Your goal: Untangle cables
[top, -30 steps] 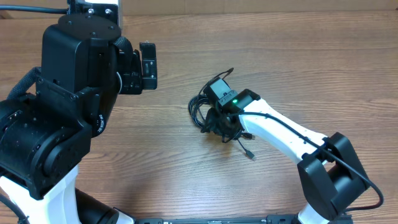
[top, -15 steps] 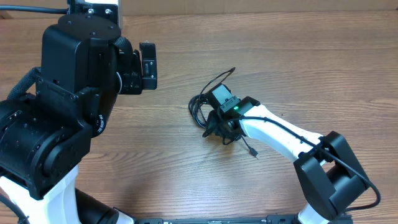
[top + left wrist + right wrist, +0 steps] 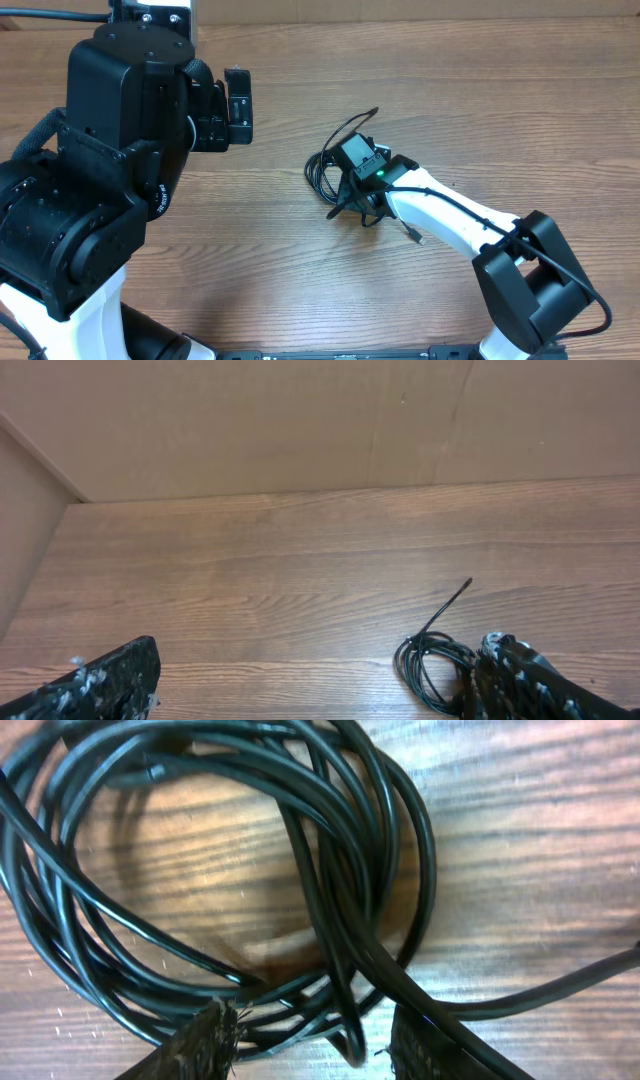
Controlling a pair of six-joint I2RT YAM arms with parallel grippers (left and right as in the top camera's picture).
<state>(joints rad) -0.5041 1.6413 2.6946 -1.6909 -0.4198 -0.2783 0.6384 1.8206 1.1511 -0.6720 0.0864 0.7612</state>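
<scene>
Robot lab bench, boxed in

A wood-grain table (image 3: 300,290) carries a left arm (image 3: 110,170) and a right arm (image 3: 450,212). A plain brown back panel (image 3: 300,420) lines its far edge and a side panel (image 3: 25,530) its left edge, meeting at the far-left corner.

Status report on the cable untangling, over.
Left claw open, empty. Right claw open, down astride strands. Cables in one coil, untangling not yet done. Nothing blocking.
</scene>
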